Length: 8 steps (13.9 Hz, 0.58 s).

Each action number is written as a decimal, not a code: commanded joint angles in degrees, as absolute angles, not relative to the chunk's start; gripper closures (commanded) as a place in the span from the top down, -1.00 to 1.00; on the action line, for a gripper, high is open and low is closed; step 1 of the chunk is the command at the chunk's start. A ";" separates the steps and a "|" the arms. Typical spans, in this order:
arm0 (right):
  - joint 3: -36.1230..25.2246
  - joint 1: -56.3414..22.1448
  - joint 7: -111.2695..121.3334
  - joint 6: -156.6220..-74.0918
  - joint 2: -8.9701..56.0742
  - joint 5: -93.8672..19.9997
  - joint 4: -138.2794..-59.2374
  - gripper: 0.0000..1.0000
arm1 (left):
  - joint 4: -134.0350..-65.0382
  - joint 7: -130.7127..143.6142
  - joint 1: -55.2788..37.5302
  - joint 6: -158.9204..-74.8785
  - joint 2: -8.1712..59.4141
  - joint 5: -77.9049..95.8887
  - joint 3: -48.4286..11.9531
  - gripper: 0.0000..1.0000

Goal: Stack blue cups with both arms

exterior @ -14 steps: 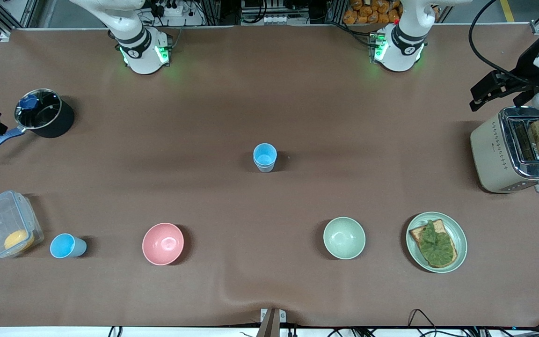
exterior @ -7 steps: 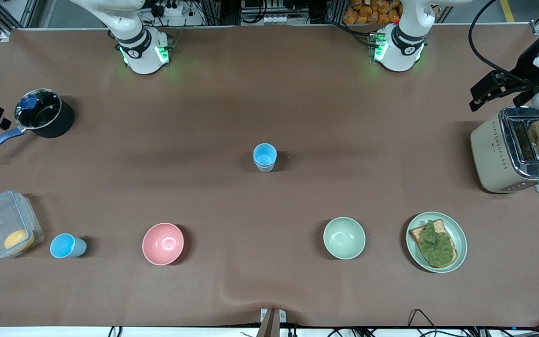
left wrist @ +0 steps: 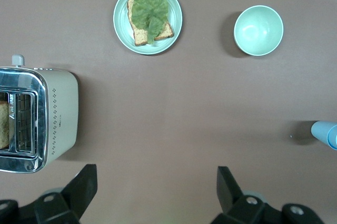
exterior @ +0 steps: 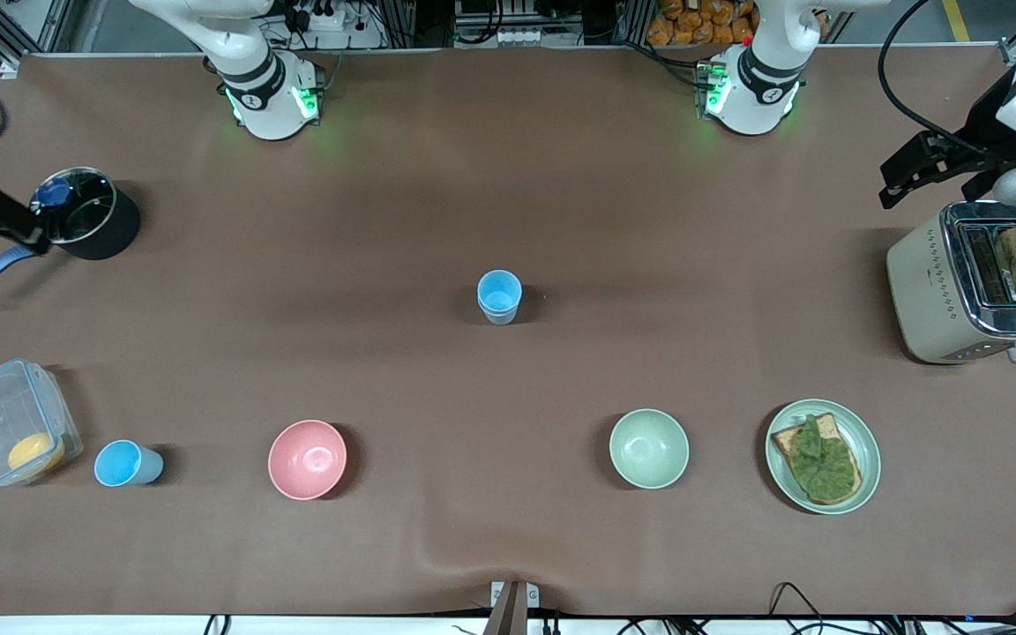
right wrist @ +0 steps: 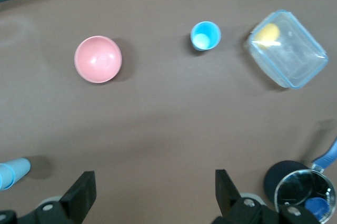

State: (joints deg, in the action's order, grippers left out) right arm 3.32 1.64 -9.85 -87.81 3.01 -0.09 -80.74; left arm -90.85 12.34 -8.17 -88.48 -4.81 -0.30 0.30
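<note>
One blue cup stands upright at the middle of the table. It shows at the edge of the left wrist view and of the right wrist view. A second blue cup stands upright near the front camera, between the clear container and the pink bowl, and also shows in the right wrist view. My left gripper is open and empty, up in the air beside the toaster. My right gripper is open and empty, up beside the black pot.
A pink bowl, a pale green bowl and a plate with toast and lettuce line the near side. A clear container holds something orange. A black pot and a toaster stand at the two ends.
My right gripper has come in from the table's end toward the black pot. My left gripper has shifted slightly. The cups have not moved.
</note>
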 commanded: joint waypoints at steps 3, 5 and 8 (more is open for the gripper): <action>1.68 0.00 -6.97 -87.36 1.93 0.00 -81.83 1.00 | -89.91 13.36 -7.74 -87.54 -4.66 0.18 0.09 1.00; 0.27 0.09 -5.54 -87.19 1.50 -0.61 -81.83 1.00 | -89.91 13.27 -7.73 -87.28 -4.66 0.18 0.09 1.00; 0.09 0.26 -5.98 -86.66 1.49 -0.62 -81.74 1.00 | -89.74 13.36 -8.17 -87.28 -4.75 0.18 0.00 1.00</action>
State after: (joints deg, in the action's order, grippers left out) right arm 0.17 0.11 -6.29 -87.21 2.86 -0.08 -80.80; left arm -90.84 12.35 -8.16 -88.41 -4.81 -0.30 0.27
